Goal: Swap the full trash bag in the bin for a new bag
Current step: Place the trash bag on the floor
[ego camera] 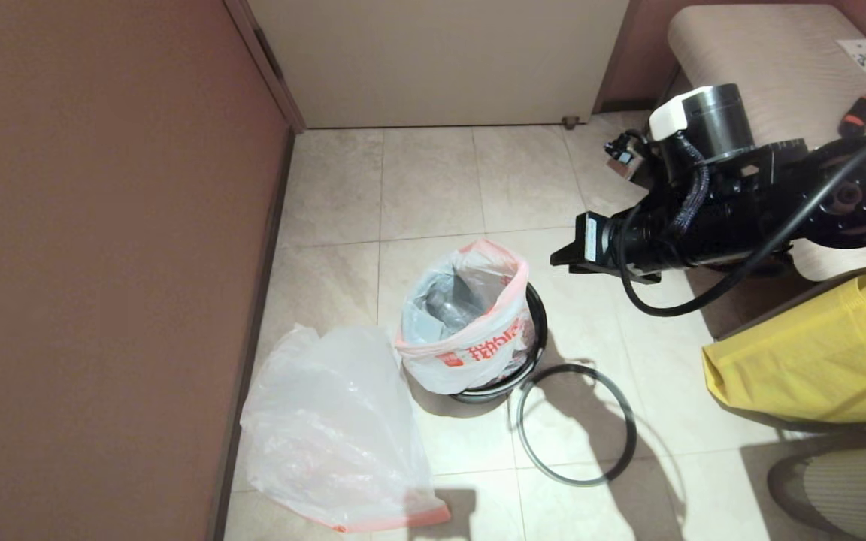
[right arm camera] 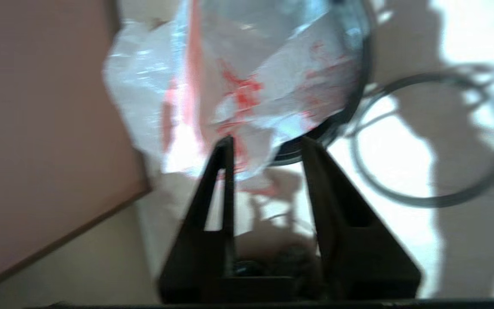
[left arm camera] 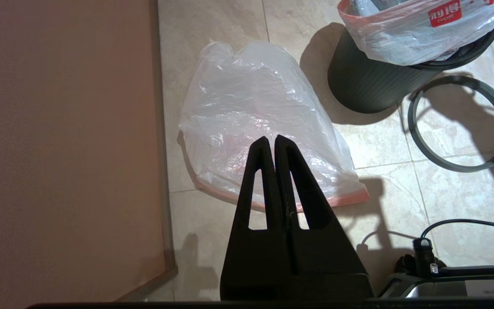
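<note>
The bin point(ego camera: 539, 324) is a small round black bucket standing on the tiled floor, with the full trash bag point(ego camera: 470, 330) inside it, its pink-edged mouth open and red print on its side. The grey hoop point(ego camera: 632, 436) lies flat on the floor to the bin's right. The new bag point(ego camera: 328, 428) lies crumpled on the floor left of the bin, near the wall. My right gripper point(right arm camera: 266, 143) hangs open to the right of the full trash bag point(right arm camera: 264, 77) and the bin's rim, holding nothing. My left gripper point(left arm camera: 271, 139) is shut and empty, above the new bag point(left arm camera: 255, 116).
A brown wall point(ego camera: 102, 263) runs along the left, close to the new bag. A yellow fabric bag point(ego camera: 801, 361) sits at the right on the floor, below a beige padded seat point(ego camera: 764, 60). A pale door panel point(ego camera: 440, 60) closes the back.
</note>
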You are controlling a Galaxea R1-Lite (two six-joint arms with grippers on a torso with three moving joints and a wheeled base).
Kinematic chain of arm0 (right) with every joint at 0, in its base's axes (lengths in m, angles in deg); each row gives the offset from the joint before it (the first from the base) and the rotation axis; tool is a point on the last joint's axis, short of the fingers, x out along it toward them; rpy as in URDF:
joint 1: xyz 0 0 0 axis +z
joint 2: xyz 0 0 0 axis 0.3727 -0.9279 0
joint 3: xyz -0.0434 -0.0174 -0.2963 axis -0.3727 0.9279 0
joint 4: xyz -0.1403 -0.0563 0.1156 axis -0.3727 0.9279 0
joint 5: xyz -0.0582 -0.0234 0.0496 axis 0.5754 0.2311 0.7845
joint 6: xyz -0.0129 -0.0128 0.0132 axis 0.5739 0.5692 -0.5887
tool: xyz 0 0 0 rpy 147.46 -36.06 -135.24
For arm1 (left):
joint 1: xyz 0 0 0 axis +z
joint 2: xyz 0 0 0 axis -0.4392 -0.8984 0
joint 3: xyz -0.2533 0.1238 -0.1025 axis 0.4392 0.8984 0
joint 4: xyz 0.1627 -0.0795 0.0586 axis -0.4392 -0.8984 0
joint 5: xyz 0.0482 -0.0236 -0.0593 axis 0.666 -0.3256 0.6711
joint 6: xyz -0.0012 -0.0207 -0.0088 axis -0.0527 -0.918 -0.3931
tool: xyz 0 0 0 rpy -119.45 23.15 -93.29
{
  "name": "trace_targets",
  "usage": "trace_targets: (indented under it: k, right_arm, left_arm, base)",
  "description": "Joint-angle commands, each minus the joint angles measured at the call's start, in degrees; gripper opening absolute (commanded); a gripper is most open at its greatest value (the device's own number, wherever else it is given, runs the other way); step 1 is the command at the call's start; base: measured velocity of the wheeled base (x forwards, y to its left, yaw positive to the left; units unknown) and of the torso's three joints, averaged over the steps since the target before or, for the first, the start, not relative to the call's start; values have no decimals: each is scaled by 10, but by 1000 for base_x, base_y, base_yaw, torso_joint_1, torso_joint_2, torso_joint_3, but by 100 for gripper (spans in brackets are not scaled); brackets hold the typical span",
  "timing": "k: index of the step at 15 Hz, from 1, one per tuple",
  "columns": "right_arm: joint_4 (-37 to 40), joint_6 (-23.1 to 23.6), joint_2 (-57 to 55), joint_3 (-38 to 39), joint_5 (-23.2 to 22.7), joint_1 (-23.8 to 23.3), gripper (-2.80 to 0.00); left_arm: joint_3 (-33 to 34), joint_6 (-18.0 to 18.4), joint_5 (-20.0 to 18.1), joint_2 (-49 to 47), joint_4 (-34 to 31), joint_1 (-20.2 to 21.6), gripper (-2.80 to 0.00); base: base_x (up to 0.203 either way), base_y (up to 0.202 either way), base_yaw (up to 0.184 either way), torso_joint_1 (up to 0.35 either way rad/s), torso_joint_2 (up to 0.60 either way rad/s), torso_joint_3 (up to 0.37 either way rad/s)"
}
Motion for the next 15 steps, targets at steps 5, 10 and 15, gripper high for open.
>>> trace_targets:
  k: [5,10,15]
  right_arm:
    - [-10,85,0,-2,78,38,0]
    - [-14,97,-21,-15,107,70,0]
    - [-13,112,-77,-63,147,73,0]
  left_arm:
    - [0,0,0,-1,0,0,-280]
    - [0,0,0,-1,0,0,-280]
    - [0,0,0,-1,0,0,-280]
  base:
    - [0,0,0,0,0,0]
    - [0,0,0,0,0,0]
    - [0,0,0,0,0,0]
